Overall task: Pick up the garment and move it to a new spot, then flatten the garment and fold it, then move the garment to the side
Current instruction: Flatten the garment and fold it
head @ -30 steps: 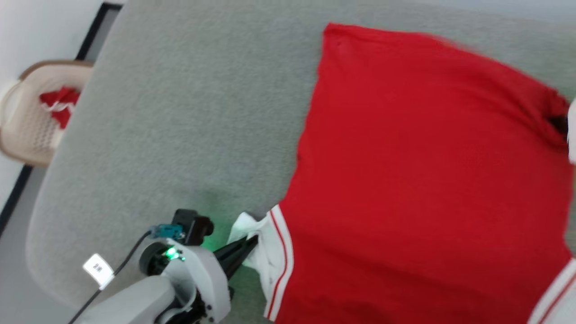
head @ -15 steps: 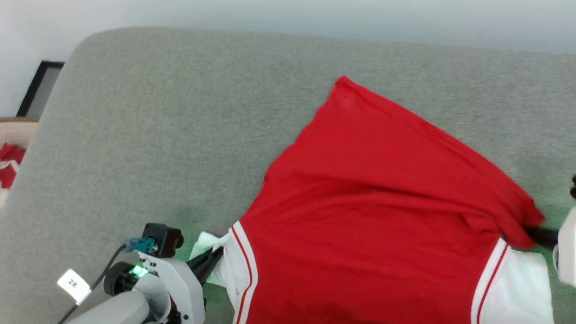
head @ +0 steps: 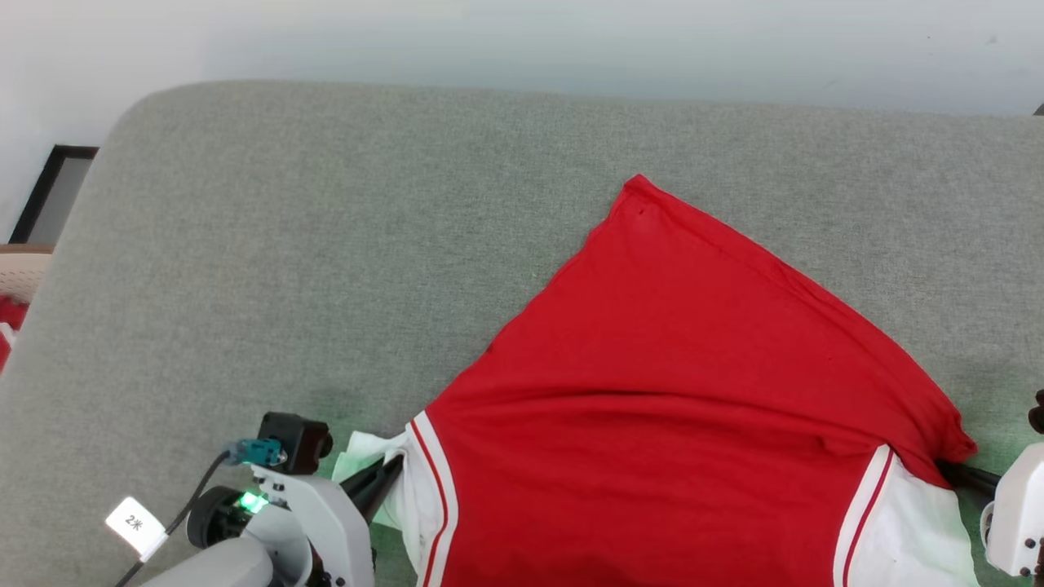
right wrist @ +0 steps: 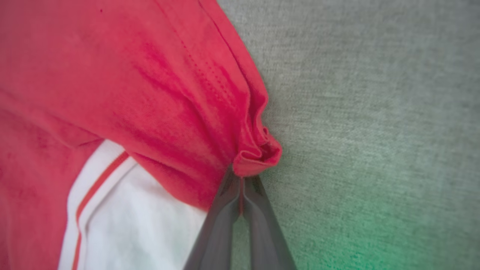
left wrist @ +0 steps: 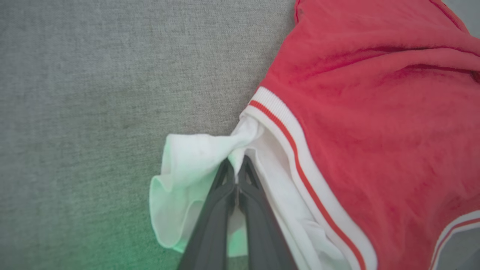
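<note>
The garment (head: 669, 391), a red shirt with white sleeves and red-white trim, lies plain side up on the grey padded table (head: 326, 244), spread between my two arms. At the lower left my left gripper (head: 398, 463) is shut on the bunched white sleeve (left wrist: 210, 157). My right gripper (head: 950, 469) at the lower right is shut on a puckered fold of the red hem (right wrist: 257, 155), beside the other white sleeve (right wrist: 131, 221). The far corner of the shirt (head: 640, 187) rests on the table.
A tan basket (head: 20, 273) holding red cloth peeks in at the left edge, beyond the table's rounded corner. A pale wall runs behind the table. Bare grey padding stretches to the left of the shirt and behind it.
The head camera has swung, so the whole picture shifted and the basket slid almost out at the left. Both grippers stay shut on the shirt, which now lies more skewed and creased between them.
</note>
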